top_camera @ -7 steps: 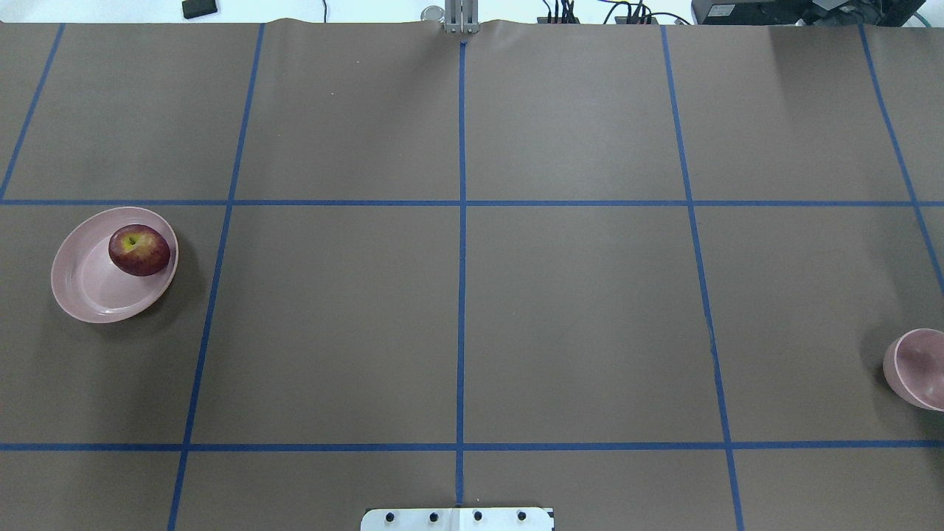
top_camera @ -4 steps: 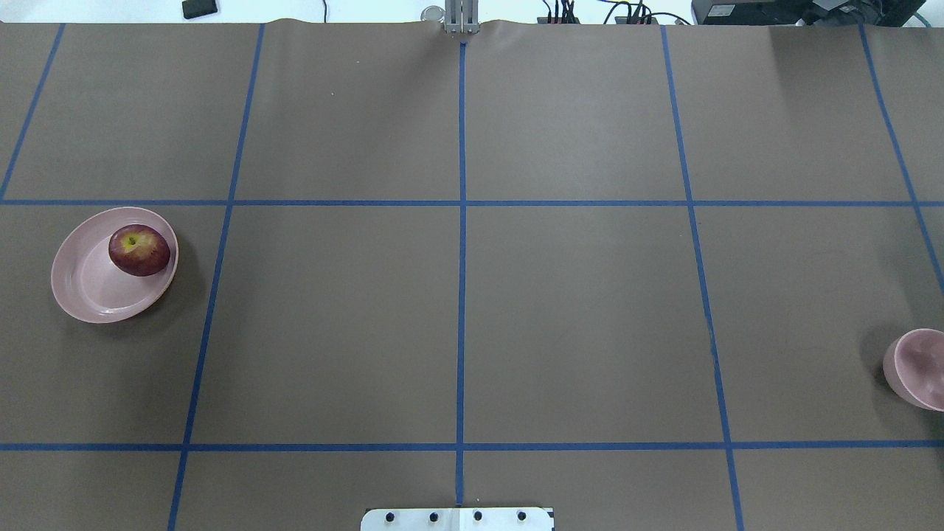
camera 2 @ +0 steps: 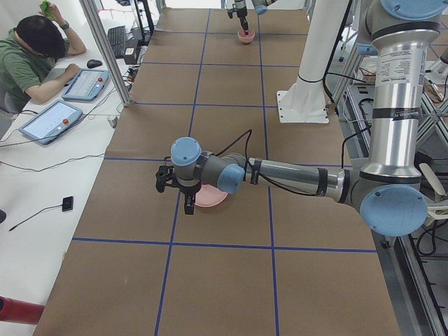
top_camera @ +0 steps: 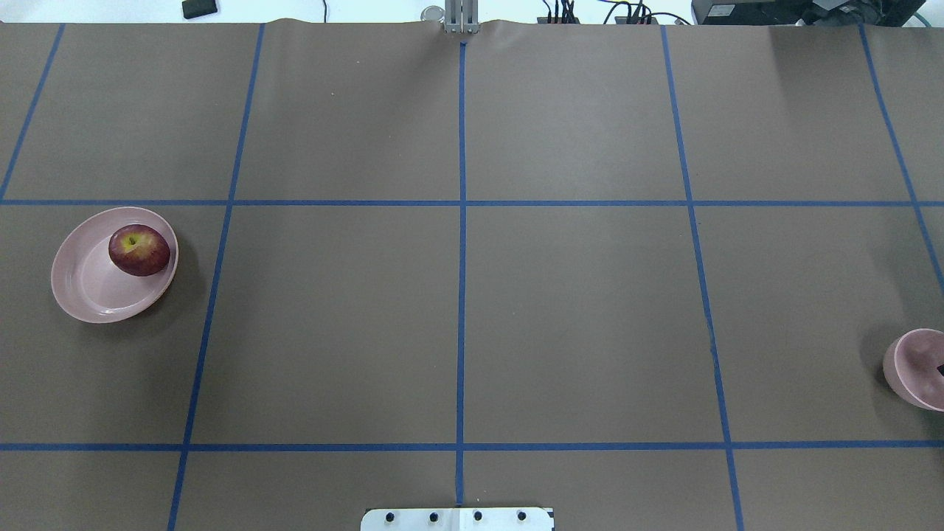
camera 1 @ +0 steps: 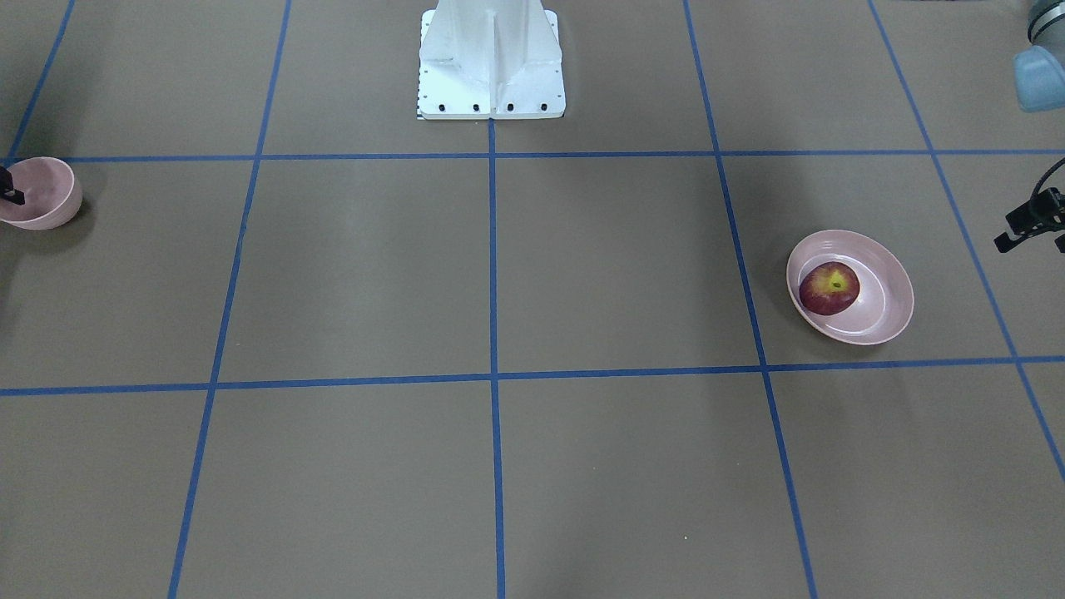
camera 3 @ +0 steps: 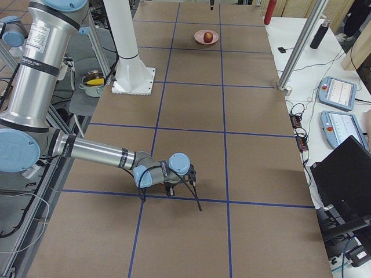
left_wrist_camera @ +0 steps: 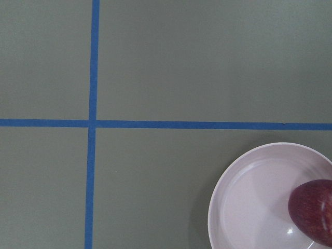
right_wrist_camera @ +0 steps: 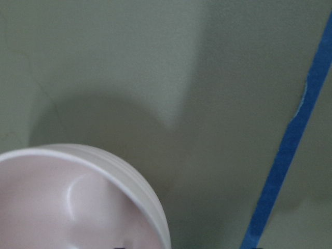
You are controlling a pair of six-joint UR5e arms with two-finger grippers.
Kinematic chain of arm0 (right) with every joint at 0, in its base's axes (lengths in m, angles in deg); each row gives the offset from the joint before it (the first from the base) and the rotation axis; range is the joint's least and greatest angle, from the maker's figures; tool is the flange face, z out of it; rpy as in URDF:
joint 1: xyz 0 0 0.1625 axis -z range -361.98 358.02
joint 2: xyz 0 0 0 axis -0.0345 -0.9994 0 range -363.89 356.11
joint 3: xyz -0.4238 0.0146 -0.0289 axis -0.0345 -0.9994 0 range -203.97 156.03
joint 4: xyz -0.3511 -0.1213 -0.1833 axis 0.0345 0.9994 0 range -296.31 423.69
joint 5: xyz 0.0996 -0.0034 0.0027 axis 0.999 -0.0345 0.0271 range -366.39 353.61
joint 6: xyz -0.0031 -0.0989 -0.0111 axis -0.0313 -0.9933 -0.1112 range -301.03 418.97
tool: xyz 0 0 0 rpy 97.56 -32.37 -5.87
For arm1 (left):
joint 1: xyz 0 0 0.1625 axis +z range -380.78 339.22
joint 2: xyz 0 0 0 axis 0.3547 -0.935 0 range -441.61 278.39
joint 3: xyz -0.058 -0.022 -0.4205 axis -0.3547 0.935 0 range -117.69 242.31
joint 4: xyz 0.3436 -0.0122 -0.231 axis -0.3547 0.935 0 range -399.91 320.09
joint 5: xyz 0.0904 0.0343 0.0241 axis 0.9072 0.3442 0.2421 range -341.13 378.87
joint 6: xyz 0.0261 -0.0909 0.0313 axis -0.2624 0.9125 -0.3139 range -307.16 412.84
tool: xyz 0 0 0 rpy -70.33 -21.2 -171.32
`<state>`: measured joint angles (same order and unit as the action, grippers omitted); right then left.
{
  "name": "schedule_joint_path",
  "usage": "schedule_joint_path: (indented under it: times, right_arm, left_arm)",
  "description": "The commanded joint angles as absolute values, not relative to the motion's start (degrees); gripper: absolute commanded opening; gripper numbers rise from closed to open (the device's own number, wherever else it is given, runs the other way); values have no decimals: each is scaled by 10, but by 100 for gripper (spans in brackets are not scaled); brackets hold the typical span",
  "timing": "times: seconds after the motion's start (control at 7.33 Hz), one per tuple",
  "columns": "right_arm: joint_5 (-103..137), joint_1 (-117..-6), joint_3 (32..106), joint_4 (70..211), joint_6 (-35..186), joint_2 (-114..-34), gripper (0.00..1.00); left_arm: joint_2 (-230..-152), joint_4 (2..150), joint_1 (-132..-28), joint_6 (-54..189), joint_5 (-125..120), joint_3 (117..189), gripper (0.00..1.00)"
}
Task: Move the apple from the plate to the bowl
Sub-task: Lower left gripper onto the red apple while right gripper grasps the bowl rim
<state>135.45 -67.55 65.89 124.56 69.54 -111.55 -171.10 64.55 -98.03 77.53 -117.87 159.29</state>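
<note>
Apple (top_camera: 139,250) sits on the plate (top_camera: 88,295), way out at the robot's left end of the desk (top_camera: 575,310), stem dimple up with its yellow-green patch showing. It's parked off-centre, close against the plate's rim on the side toward the middle of the desk. The bowl (top_camera: 911,369) is at the opposite end, well apart from the plate and cut by the overhead frame's edge, with nothing lying in the part we can see.

Over to the left arm (camera 2: 294,178): it stretches low across the desk, wrist hanging just beside the plate and covering part of it in the left-side view. Its wrist camera looks straight down on blue tape lines (left_wrist_camera: 93,124), with plate and apple tucked into the lower right corner. No fingers show there, but the left jaws are open.

The right arm (camera 3: 98,152) also lies low, wrist down at the bowl. A small black tip pokes over the bowl's interior in the overhead view. The right wrist camera is pressed close to the bowl's rim, and the right jaws are partway open and closing
</note>
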Motion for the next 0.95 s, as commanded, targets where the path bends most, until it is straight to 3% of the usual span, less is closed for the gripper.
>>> schedule_joint_path:
  times: [0.0,0.82]
  right_arm:
    - [1384,-673,661,1206,777,-1103,0]
    - [1508,-719,748,1207,917,-1082,0]
  left_arm:
    - [-1714,663,-956,812,-1174,1593,98]
    - [-1776,729,-780,1083,-1065,1605,98]
